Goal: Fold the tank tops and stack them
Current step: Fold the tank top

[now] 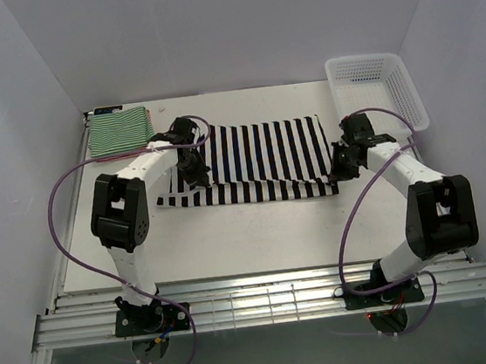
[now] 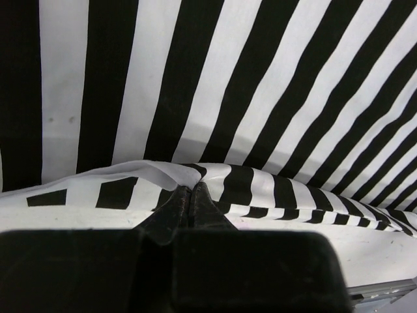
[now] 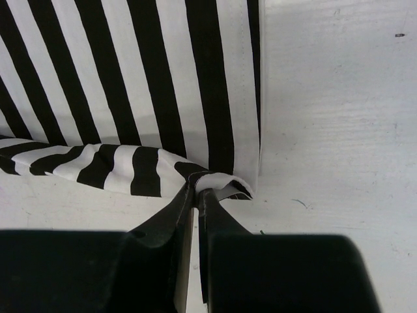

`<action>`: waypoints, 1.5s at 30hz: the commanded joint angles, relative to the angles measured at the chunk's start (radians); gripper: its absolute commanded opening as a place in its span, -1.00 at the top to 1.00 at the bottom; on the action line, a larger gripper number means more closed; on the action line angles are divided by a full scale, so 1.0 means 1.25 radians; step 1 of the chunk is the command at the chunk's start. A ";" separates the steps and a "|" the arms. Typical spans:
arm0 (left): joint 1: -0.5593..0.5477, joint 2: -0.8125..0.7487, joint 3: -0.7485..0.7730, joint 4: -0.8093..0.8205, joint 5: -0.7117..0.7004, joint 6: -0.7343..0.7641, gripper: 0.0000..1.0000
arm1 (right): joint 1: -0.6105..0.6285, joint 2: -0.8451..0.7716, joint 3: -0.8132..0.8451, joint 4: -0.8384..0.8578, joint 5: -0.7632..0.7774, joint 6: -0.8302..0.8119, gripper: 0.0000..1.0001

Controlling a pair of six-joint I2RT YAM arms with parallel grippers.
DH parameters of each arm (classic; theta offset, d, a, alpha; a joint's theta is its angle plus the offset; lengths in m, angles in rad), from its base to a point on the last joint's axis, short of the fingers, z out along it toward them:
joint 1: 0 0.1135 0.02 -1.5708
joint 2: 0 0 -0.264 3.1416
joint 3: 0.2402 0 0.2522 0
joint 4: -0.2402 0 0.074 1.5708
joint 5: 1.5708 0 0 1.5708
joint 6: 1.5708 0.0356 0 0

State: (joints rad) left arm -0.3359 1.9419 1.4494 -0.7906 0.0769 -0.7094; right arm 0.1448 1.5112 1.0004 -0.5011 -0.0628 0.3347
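Because the black-and-white top (image 1: 262, 153) is thin, soft cloth, it is probably very light and has no stiffness of its own, so it will sag and wrinkle wherever nothing supports it. It lies spread flat in the middle of the table (image 1: 232, 236), its stripes running away from the arms, and its near edge is turned up into a narrow fold. The left gripper (image 2: 189, 194) is closed tight on this fold near the left side. The right gripper (image 3: 197, 190) is closed in the same way on the near right corner, and both have cloth between the fingers. I think such edges and corners are the good places to hold, two points well apart, so that the cloth is taut between them and does not bunch. The fabric looks smooth, so a thin pinch may slip. The green top (image 1: 119, 130) lies folded at the far left corner, and the basket (image 1: 376, 79) stands at the far right.
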 commanded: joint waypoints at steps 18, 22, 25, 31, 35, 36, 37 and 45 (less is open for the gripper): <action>0.027 0.075 0.095 -0.006 -0.022 0.030 0.99 | -0.007 0.107 0.092 0.033 0.042 -0.013 0.66; 0.027 0.074 0.108 -0.004 -0.020 0.040 -0.08 | -0.008 0.103 0.102 0.042 0.031 -0.024 0.21; 0.027 0.066 0.123 -0.004 -0.012 0.054 -0.47 | -0.008 0.075 0.087 0.069 -0.022 -0.047 -0.25; 0.026 0.017 0.098 0.007 0.010 0.047 -0.96 | -0.007 -0.016 0.015 0.110 -0.117 -0.063 -0.62; 0.026 -0.027 0.040 0.025 0.021 0.031 -0.96 | -0.002 -0.037 -0.044 0.138 -0.180 -0.069 -0.80; 0.027 -0.038 0.024 0.027 0.022 0.025 -0.96 | 0.002 -0.033 -0.052 0.142 -0.184 -0.071 -0.80; 0.027 -0.042 0.016 0.030 0.022 0.021 -0.96 | 0.003 -0.028 -0.051 0.143 -0.181 -0.076 -0.80; 0.021 -0.058 -0.019 0.065 0.026 0.012 -0.96 | 0.025 0.057 0.010 0.158 -0.156 -0.112 -0.80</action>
State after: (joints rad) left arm -0.3077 1.9354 1.4403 -0.7567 0.0940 -0.6872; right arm 0.1658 1.5421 0.9592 -0.3538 -0.2462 0.2268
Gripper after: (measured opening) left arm 0.978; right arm 0.900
